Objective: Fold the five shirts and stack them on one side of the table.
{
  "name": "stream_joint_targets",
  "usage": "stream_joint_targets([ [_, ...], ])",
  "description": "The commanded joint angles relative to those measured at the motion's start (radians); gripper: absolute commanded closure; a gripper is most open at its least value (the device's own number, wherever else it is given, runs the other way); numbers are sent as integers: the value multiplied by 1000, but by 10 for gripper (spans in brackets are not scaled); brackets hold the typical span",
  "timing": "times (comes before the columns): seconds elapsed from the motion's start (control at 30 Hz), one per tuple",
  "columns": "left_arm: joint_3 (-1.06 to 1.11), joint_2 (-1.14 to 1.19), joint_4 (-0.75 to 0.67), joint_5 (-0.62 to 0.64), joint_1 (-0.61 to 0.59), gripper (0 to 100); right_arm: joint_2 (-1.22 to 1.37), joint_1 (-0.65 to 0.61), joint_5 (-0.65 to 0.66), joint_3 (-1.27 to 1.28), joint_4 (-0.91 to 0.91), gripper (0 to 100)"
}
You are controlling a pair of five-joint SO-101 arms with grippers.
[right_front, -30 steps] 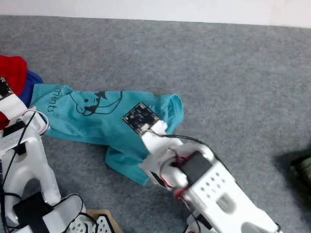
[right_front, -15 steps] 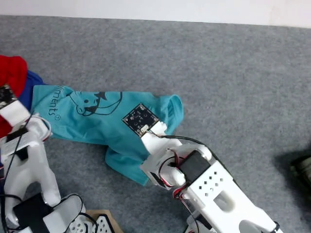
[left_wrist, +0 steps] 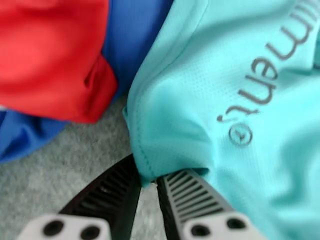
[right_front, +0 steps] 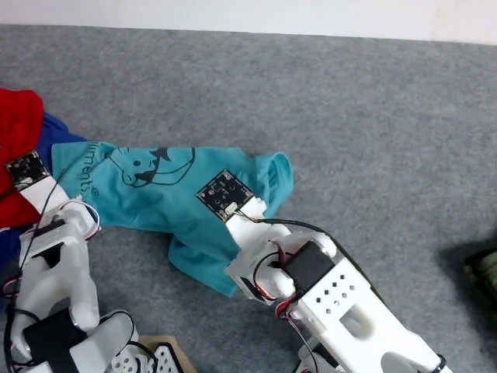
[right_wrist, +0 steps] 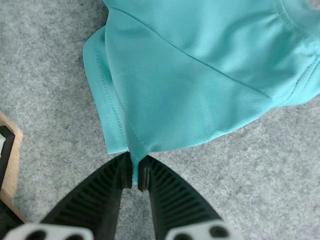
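A teal shirt [right_front: 155, 194] with a dark print lies crumpled across the grey carpet, left of centre. My left gripper [left_wrist: 147, 184] is shut on its hem [left_wrist: 142, 160], at the shirt's left end beside the red shirt [left_wrist: 50, 50] and the blue shirt [left_wrist: 132, 35]. My right gripper [right_wrist: 134, 174] is shut on the teal shirt's near corner [right_wrist: 131, 145]. From above, the left arm [right_front: 54, 256] stands at the left edge and the right arm [right_front: 311, 284] reaches in from the bottom right. The red shirt [right_front: 19, 124] and blue shirt [right_front: 56, 136] are bunched at the far left.
A wooden piece [right_front: 167, 346] sits by the arm bases at the bottom edge, its corner [right_wrist: 9, 165] close to the right gripper. A dark object [right_front: 483, 272] lies at the right edge. Open grey carpet [right_front: 388, 116] stretches to the right and back.
My left arm has moved down and slightly sideways, with the teal shirt's left edge still beside the blue shirt. The right arm has barely shifted.
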Motion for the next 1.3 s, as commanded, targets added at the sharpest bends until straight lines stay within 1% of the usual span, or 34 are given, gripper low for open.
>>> stream_joint_targets([
  [0.0,7,-35,-106,-6,-18,979,-5,-4,-5,-5,-16,990],
  [0.07,2,-41,-100,-2,-48,915,-7,-4,-6,-5,-15,954],
  [0.2,5,-42,-58,-2,-65,683,-7,-4,-9,-5,-19,845],
  [0.3,2,-42,-54,-5,-73,547,-7,-4,-5,-5,-21,827],
  [0.37,-2,-42,-55,-5,-102,501,-7,-4,-5,-7,-21,827],
  [0.47,-15,-44,-54,-6,-137,490,-7,10,-5,-15,-21,827],
  [0.6,-48,-44,-55,-6,-223,490,-5,35,-8,-18,-59,826],
  [0.7,-77,-44,-55,-6,-291,490,2,24,-11,-7,-130,826],
  [0.8,-88,-42,-55,-6,-325,490,4,-25,-11,44,-220,826],
  [0.93,-88,-42,-57,-6,-331,490,4,-101,-11,120,-348,826],
  [1.1,-82,-41,-54,-5,-320,490,4,-119,-11,225,-515,826],
  [1.27,-53,-41,-52,-5,-246,490,4,-128,-11,340,-677,828],
])
